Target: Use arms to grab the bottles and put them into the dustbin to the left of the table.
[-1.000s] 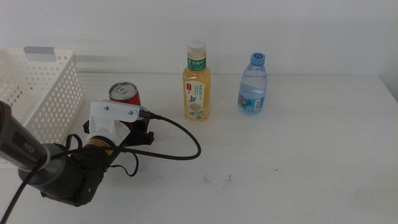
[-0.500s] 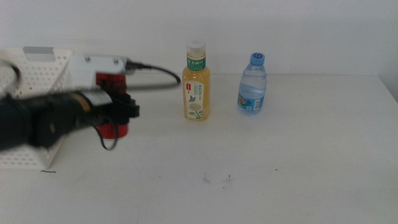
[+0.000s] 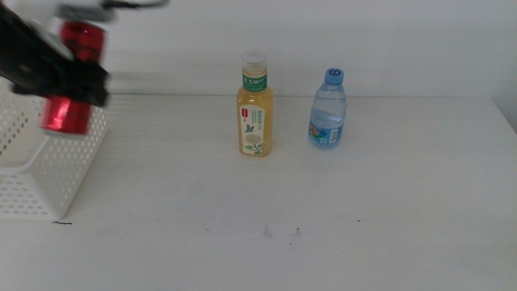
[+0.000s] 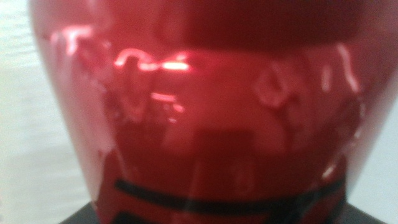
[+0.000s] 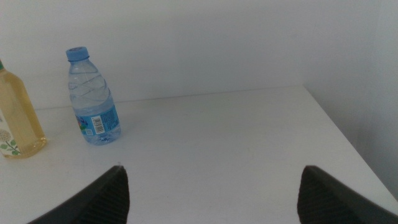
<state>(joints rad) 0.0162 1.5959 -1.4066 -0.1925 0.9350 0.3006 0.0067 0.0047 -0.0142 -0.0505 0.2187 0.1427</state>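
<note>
Left hand gripping one can, two bottles

open table before 2 upright bottles

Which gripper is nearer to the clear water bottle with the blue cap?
Right. The right gripper waits open, facing the clear blue-capped water bottle across bare table. The left gripper holds the slim red cola can over the white perforated dustbin, far to the left of the yellow tea bottle.

Can held above the dustbin; two bottles stand side by side to its right.
</note>
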